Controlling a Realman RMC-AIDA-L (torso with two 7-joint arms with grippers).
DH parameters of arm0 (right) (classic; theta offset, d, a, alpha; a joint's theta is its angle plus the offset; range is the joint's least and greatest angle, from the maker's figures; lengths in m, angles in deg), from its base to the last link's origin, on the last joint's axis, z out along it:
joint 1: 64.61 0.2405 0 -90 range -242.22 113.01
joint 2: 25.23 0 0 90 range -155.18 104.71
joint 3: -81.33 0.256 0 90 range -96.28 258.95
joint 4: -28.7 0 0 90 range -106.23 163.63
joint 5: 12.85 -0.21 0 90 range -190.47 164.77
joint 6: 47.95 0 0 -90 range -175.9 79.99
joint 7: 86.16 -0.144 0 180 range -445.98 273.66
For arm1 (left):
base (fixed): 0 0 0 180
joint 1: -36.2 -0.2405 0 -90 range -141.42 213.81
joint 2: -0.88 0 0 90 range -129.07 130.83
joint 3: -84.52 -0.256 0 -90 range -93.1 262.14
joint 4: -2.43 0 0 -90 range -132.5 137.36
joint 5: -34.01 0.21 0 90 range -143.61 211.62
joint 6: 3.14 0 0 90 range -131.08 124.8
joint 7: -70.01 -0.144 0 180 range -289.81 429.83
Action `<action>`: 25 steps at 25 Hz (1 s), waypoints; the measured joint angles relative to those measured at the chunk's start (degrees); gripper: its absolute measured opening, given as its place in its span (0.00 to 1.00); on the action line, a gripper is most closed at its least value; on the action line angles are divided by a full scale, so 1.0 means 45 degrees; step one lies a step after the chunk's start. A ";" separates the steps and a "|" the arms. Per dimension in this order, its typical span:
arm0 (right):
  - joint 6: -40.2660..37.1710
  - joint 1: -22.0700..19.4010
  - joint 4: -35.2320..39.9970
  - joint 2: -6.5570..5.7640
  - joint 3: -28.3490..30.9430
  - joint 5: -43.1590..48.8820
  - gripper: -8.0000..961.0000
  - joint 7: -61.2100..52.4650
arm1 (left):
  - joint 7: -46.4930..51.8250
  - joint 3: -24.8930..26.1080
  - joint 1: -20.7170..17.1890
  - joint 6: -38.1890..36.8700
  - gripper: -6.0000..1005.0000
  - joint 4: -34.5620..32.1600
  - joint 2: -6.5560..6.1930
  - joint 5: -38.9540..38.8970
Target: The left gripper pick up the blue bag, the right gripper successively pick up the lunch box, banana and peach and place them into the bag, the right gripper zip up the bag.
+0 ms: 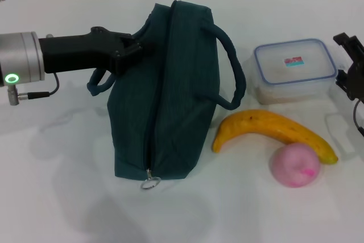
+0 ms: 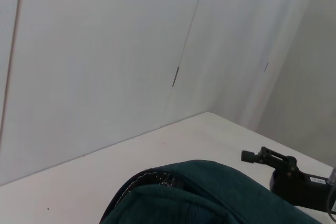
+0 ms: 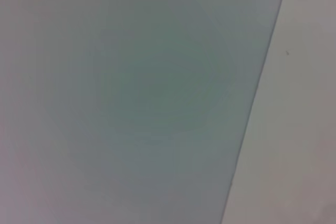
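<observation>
Matt cloth blue bag (image 1: pixel 170 101); seemingly clear-plastic lunch box (image 1: pixel 294 69)

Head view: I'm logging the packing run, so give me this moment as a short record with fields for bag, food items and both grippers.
bag: blue bag on the table, zipper ring at its near end
left gripper: left gripper at the bag's far left side, by a handle
right gripper: right gripper at the right edge, beside the lunch box
banana: banana in front of the lunch box
peach: peach against the banana's near side
packed: nothing yet
</observation>
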 joint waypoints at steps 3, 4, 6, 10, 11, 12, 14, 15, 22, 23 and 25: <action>0.0061 0.0192 0.0027 0.0000 0.0039 0.0012 0.91 -0.0269 | -0.0004 0.0001 0.0001 -0.0001 0.05 0.0001 0.0000 0.0000; 0.0122 0.0283 0.0034 -0.0001 0.0020 0.0024 0.91 -0.0346 | -0.0004 0.0001 0.0000 -0.0001 0.05 0.0000 0.0000 -0.0001; 0.0292 0.0418 0.0048 0.0000 -0.0002 0.0034 0.90 -0.0387 | -0.0005 0.0001 0.0017 -0.0001 0.05 0.0001 0.0000 0.0000; 0.0463 0.0527 0.0079 0.0000 0.0003 0.0038 0.90 -0.0394 | -0.0087 0.0001 0.0108 -0.0001 0.05 0.0054 0.0003 0.0000; 0.0464 0.0536 0.0090 0.0000 0.0003 0.0040 0.90 -0.0395 | -0.0171 0.0001 0.0117 -0.0001 0.05 0.0064 0.0008 0.0000; 0.0465 0.0541 0.0094 0.0000 0.0000 0.0040 0.90 -0.0395 | -0.0256 0.0002 0.0123 -0.0001 0.05 0.0074 0.0014 -0.0001; 0.0465 0.0555 0.0098 0.0000 -0.0020 0.0042 0.90 -0.0397 | -0.0397 0.0002 0.0132 0.0001 0.05 0.0090 0.0034 -0.0014; 0.0464 0.0559 0.0105 0.0000 -0.0024 0.0043 0.90 -0.0396 | -0.0449 0.0001 0.0138 0.0006 0.05 0.0096 0.0057 -0.0020; 0.0496 0.0624 0.0240 0.0000 -0.0094 0.0061 0.88 -0.0333 | -0.0466 0.0041 0.0186 0.0034 0.05 0.0118 0.0153 -0.0056; 0.0501 0.0610 0.0244 0.0000 -0.0092 0.0062 0.86 -0.0328 | -0.0452 0.0068 0.0197 0.0036 0.05 0.0119 0.0157 -0.0076; 0.0534 0.0566 0.0250 0.0000 -0.0074 0.0063 0.82 -0.0316 | -0.0410 0.0093 0.0212 0.0039 0.05 0.0119 0.0158 -0.0090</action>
